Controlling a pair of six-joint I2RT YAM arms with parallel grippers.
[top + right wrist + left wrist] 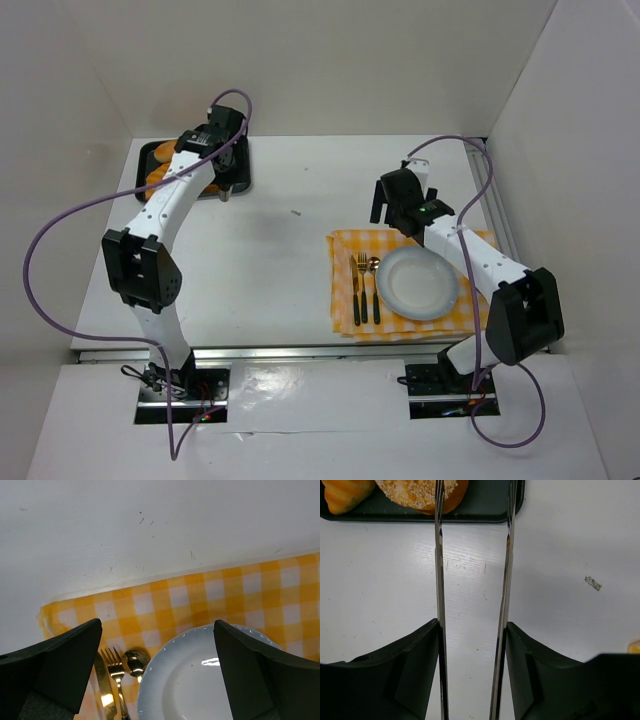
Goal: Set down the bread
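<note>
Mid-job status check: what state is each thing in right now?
left claw: open, tips well above the bread, gripping nothing.
right claw: open, empty, above the plate.
bread: on the tray, not picked up.
plate: empty, on the checked cloth.
cutlery: laid beside the plate.

From above and behind we overlook the whole surface (270, 250), sharing the plate (417, 283) with our close right wrist view and the tray (243, 172), far left of the plate, with our left.
</note>
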